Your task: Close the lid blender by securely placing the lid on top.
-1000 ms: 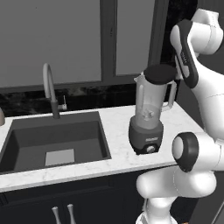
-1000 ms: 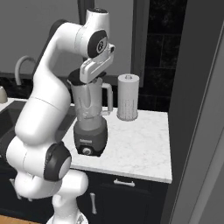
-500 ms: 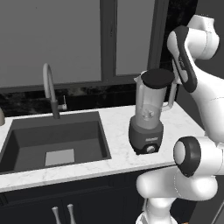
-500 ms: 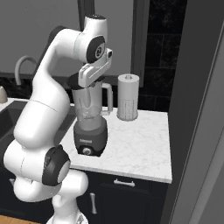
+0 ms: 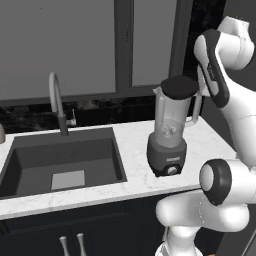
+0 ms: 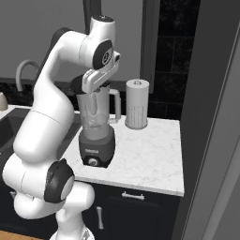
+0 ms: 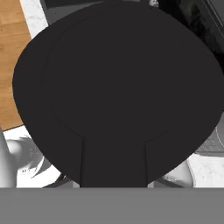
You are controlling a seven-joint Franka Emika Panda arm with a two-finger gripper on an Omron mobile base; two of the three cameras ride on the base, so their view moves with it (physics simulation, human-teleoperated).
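Lid [image 5: 178,87] held tilted and off-centre at the top of the blender [image 5: 169,132], looking black and round, not yet seated on the rim. Blender standing upright on the counter [image 6: 145,154], right of the sink [image 5: 60,162] and faucet [image 5: 57,102], near-left of a pale canister [image 6: 137,104]. Gripper [image 6: 96,79] hanging over the lid, jaws clamping on it, lid [image 7: 118,92] filling the hand view.
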